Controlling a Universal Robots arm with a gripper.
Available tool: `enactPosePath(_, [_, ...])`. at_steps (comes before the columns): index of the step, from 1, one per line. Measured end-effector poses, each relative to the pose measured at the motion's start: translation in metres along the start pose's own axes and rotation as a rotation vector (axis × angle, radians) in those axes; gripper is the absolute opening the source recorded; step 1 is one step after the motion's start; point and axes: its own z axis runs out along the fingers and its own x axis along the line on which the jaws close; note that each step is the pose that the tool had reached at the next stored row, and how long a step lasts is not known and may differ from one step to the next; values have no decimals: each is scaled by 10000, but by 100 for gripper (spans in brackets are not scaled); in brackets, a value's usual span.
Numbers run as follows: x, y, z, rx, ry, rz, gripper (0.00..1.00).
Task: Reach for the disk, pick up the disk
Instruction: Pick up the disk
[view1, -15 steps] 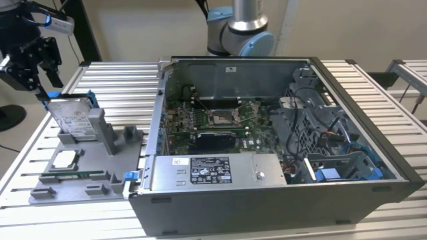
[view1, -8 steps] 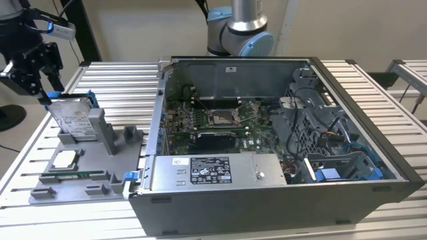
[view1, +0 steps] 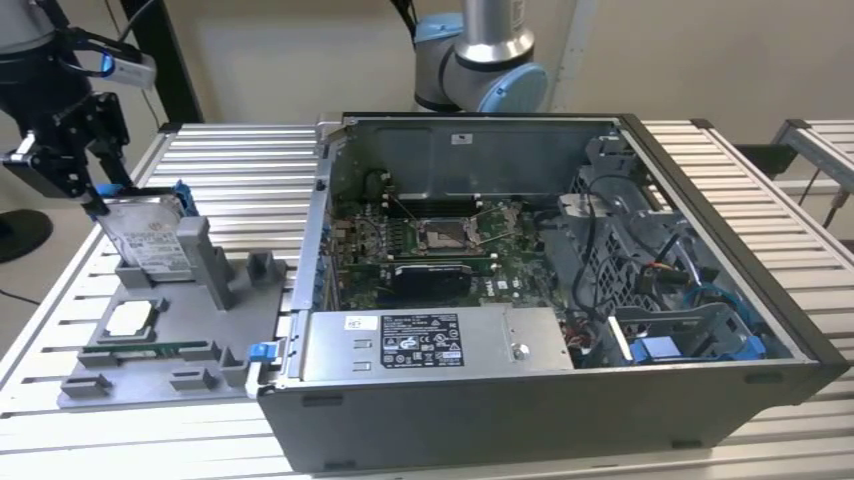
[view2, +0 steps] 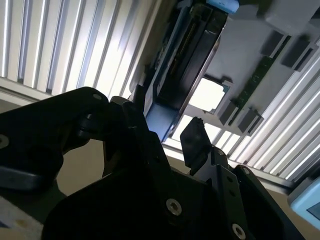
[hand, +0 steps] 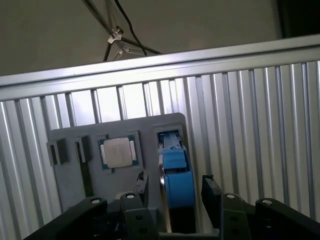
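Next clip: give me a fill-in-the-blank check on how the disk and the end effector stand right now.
The disk stands ____ in the grey fixture. In the first wrist view, the end effector has its fingers ____, one on either side of the disk. The processor chip lies ____ on the same fixture. Missing words: upright; open; flat.

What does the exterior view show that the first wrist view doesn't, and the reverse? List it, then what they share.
Exterior view: the open computer case, its motherboard, another arm behind it. First wrist view: cables against the wall, and gaps between the open fingers and the disk. Shared: the gripper at the disk, standing on edge in the grey tray, the processor chip, the slatted table.
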Motion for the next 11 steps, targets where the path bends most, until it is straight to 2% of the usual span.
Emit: enactPosePath(11, [-16,-36,122,-5,-14,-393,100])
